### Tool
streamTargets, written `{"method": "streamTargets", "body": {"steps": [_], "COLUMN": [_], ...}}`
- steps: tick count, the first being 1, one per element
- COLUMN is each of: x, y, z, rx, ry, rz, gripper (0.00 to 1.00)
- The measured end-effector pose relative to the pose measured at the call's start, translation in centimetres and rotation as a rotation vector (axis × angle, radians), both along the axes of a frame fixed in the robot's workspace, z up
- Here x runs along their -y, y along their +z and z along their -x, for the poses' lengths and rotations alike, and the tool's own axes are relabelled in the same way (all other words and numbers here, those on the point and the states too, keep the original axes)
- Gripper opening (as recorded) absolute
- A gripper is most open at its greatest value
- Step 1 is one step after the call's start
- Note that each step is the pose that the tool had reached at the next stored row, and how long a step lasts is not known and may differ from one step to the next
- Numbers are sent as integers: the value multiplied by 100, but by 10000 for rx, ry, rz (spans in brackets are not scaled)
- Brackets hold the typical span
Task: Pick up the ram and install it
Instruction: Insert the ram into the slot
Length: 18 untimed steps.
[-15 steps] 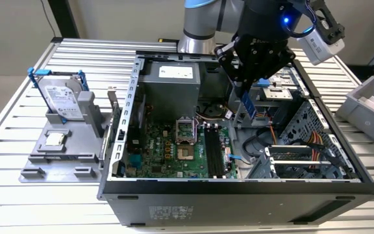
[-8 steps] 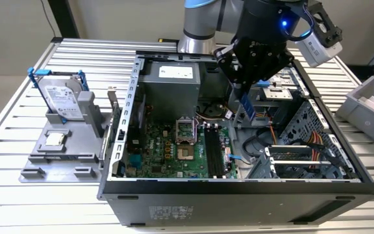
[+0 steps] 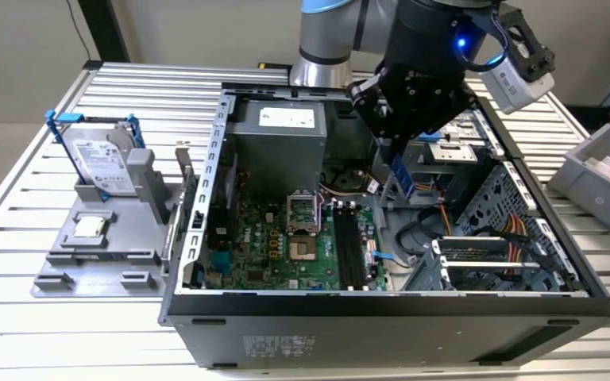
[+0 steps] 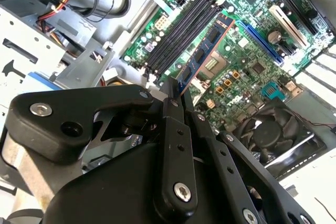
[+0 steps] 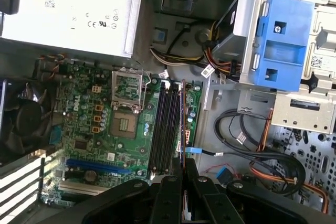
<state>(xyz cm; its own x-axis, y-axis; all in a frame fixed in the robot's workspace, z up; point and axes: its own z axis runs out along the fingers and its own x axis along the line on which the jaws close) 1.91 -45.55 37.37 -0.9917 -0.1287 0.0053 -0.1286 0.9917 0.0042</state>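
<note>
Ram (image 3: pixel 399 171) pinched by one end in the gripper (image 3: pixel 392 143), fingers pressed onto its two flat faces. Hanging inside the open case (image 3: pixel 390 313), above the far part of the motherboard (image 3: pixel 273 246), not seated in any of the black slots (image 3: pixel 345 246). In the exterior view, long axis steep, close to upright with a slight lean, free end pointing down toward a spot just to the exterior view's right of the slots' far ends. In the second wrist view, ram (image 4: pixel 206 53) reaching straight out from the gripper (image 4: pixel 176 98), blue face and its row of dark chips in sight, lined up roughly with the slots (image 4: pixel 181 32) and lying beside them. In the first wrist view, ram (image 5: pixel 182 124) seen edge-on as a thin line leaving the gripper (image 5: pixel 185 170), running along the side of the slots (image 5: pixel 163 129) away from the socket (image 5: pixel 126 124). Whether the free end touches the board, impossible to tell. Also in the case: grey power supply (image 3: pixel 279 139) at the far side, black fan (image 4: pixel 268 129) near the socket. On the bench (image 3: pixel 29 333), at the exterior view's left, a grey tray (image 3: pixel 72 266) with a hard drive (image 3: pixel 104 163) standing upright at its far end and a small square chip (image 3: pixel 90 228) lying flat nearer. At the exterior view's right, a grey bin (image 3: pixel 602 171).
</note>
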Motion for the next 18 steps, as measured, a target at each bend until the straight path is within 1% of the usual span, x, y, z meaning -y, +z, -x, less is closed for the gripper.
{"method": "streamTargets", "body": {"steps": [4, 18], "x": [0, -1], "y": [-13, -74], "z": [-1, -4], "rx": [0, 0], "ry": [1, 1], "rz": [-15, -14], "gripper": [0, 0]}}
